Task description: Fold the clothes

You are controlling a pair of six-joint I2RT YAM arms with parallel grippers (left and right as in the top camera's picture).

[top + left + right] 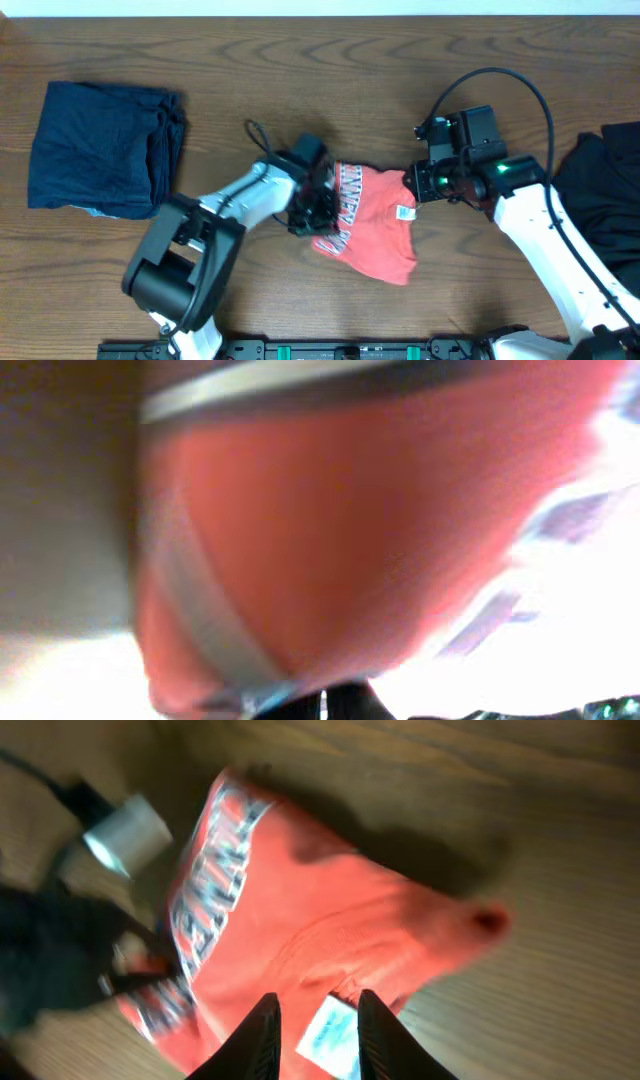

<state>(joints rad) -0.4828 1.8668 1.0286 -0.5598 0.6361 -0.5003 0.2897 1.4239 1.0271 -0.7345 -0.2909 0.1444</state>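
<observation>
The coral-red T-shirt (372, 228) lies bunched in a compact, half-folded shape at the middle of the surface (330, 80), a little toward its near edge. Its white lettering (348, 192) is turned to the side facing the left arm (250, 195).

The left jaws sit on that lettered side of the shirt. They are clenched. In the left wrist view red cloth fills the picture right up to the lens, so they most likely have a pinch of the shirt, though the blur hides the grip itself. I judge this hold is meant to anchor or lift that side so a fold can be laid over.

The right arm (540, 225) reaches to the opposite side. In its wrist view its jaws stand apart, released, just over the hem by the white label (328, 1038), with nothing pinched between them. That fits either letting a laid edge go or lining up a fresh grip.

A navy garment (100, 150) rests folded near the left edge, toward the far-left corner, as if set aside. A black garment (600, 170) lies loose against the right edge, probably waiting its turn.

No box, basket or bin shows in any view. All three garments lie straight on the surface.
</observation>
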